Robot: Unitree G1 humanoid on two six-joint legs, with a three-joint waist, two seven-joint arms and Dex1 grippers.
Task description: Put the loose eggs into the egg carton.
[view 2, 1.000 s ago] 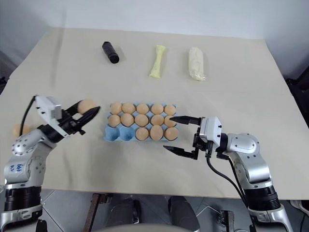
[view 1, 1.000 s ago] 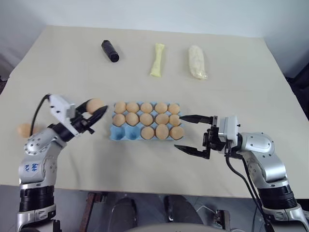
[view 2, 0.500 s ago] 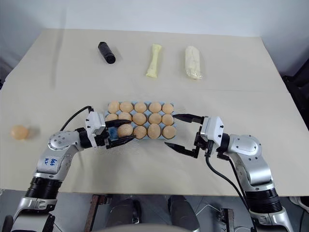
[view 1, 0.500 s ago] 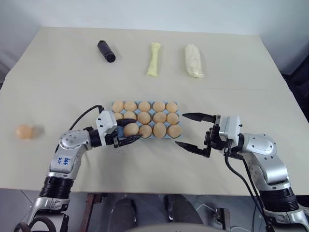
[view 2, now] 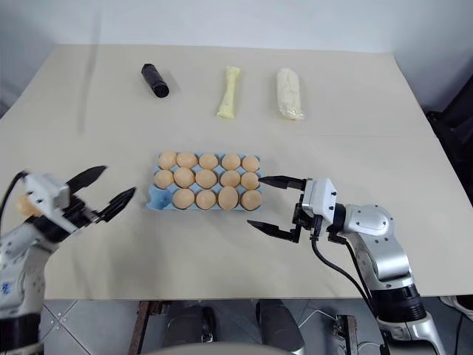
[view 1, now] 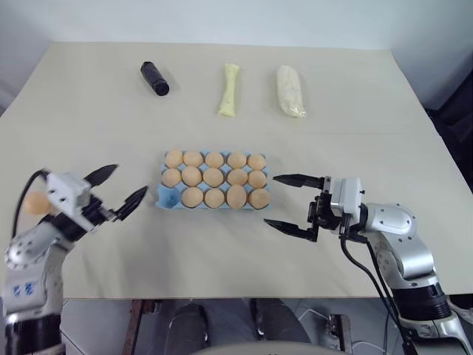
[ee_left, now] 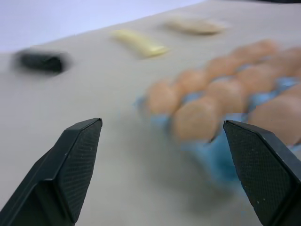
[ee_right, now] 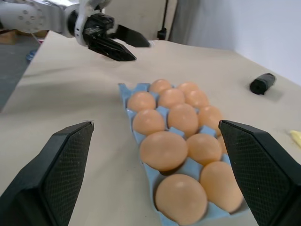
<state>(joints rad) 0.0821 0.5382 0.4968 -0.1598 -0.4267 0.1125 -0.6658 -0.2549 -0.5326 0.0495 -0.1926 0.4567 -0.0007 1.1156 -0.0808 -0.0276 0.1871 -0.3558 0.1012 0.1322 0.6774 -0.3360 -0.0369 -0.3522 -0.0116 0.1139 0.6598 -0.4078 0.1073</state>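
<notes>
Egg just released into carton (view 1: 168, 194); left gripper (view 1: 117, 188) now open, empty, pulled back. Right gripper (view 1: 284, 202) open beside carton. One cup free; last egg (view 1: 32, 203) behind left gripper, on desk (view 1: 355, 148).

Eggs in egg carton (view 1: 165, 196): fourteen. Loose egg (view 1: 34, 203): one. Pale rolls (view 1: 290, 90): two. Black cylinder (view 1: 154, 78): one.

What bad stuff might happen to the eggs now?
1. One loose egg lies near the table's left edge, partly hidden behind the left arm; a nudge might roll it off.
2. Only one cup, at the carton's front-left corner, looks empty, so a sloppy drop may bump neighbouring eggs.
3. The open right gripper hovers close beside the carton and might shove it.
</notes>
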